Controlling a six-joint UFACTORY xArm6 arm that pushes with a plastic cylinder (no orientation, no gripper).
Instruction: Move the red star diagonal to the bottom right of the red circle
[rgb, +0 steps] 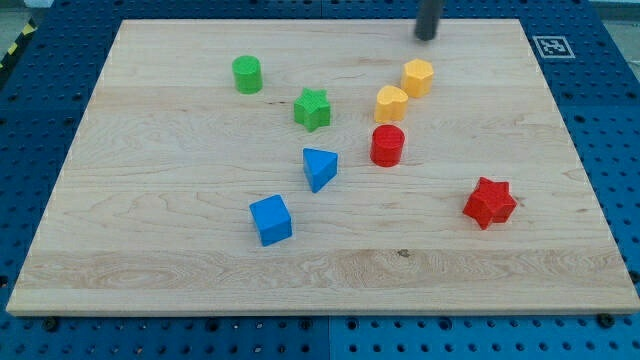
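My tip (427, 38) sits at the view's top edge of the worktop (150, 250), above the yellow blocks (418, 76); there are no jaws to tell of; the red star (489, 203) lies to the lower right of the red circle (387, 145), well apart

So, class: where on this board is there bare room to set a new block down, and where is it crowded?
Bare: the strip along the view's bottom below the blue cube and red star, and the left side below the green cylinder. Crowded: around the red cylinder, yellow blocks and green star.
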